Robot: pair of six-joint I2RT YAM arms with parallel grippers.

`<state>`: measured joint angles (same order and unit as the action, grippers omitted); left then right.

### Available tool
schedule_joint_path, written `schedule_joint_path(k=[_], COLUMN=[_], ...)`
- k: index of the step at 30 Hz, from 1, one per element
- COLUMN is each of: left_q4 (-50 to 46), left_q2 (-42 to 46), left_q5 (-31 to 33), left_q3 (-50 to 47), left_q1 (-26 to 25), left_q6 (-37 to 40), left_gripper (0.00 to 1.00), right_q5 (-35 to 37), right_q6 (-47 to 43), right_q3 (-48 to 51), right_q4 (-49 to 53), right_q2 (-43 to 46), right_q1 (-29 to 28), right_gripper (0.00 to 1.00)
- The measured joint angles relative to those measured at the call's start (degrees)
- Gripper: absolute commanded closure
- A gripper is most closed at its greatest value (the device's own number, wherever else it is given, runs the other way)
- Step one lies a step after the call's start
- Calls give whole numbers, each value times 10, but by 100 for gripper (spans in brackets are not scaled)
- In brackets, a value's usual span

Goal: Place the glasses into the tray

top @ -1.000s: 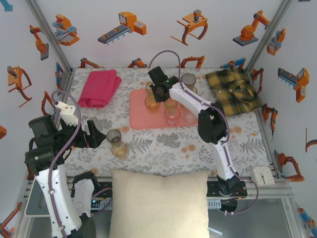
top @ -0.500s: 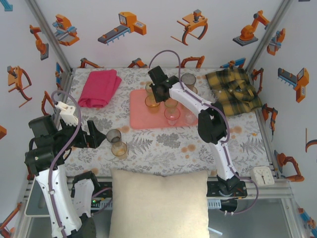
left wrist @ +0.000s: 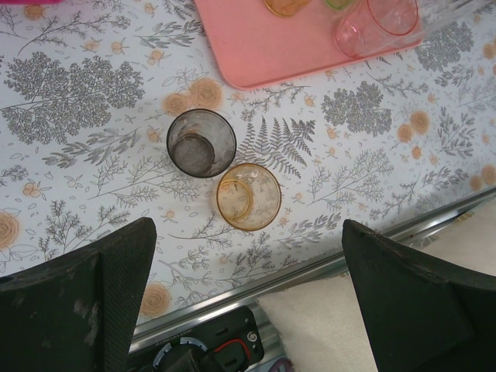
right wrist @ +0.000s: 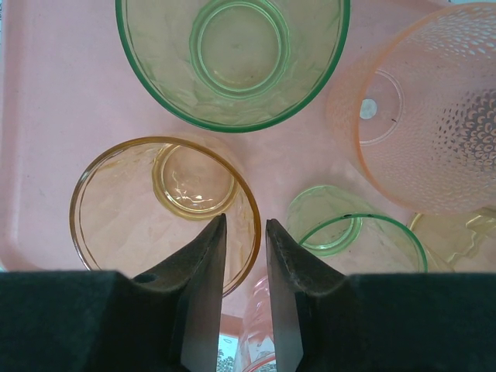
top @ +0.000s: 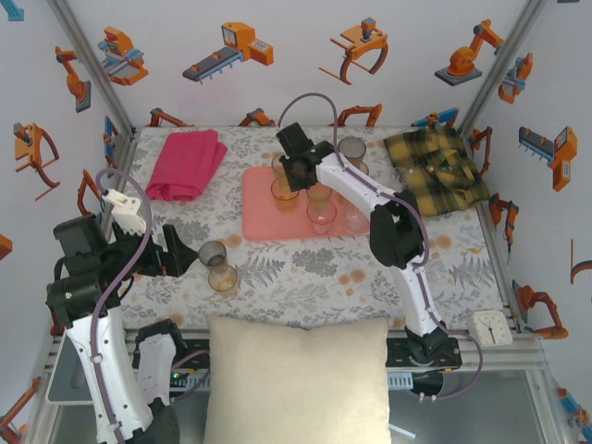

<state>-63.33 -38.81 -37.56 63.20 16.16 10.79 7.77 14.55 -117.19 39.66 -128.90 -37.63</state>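
Right hand [right wrist: 245, 225] at a glass in the tray [right wrist: 46, 116]

Its fingers stand nearly together astride the rim of an amber glass [right wrist: 165, 213], upright and mouth-up; whether they grip it cannot be told. The tray's long side runs left to right. Left hand [left wrist: 248, 232], spread wide, hangs above a grey glass [left wrist: 201, 143] and a second amber glass [left wrist: 248, 196], side by side and mouth-up on the desk [top: 305, 268].

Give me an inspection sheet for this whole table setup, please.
Surface: floral table, nothing spilled.
Job's things: tray holds several glasses; grey glass and loose amber glass stand side by side off it.
Clutter: towel, plaid shirt, pillow.
Grippers: left gripper open near the loose pair; right gripper has its fingers close together astride the tray amber glass rim, grip unclear.
Cables: left cable and right cable arch clear of the glasses.
Surroundings: sticker-covered walls; small clock at the near right corner.
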Motion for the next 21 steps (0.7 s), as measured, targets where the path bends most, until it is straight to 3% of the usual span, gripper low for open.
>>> schedule_joint_path(k=[21], left_q4=[0], left_q2=[-4], left_q5=[0], left_q3=[0], left_q1=[0], left_q6=[0], left_gripper=[3], right_q5=[10], right_q6=[-3], right_q3=[-17], right_q4=[12], right_q2=[31], right_q1=[0], right_gripper=[67])
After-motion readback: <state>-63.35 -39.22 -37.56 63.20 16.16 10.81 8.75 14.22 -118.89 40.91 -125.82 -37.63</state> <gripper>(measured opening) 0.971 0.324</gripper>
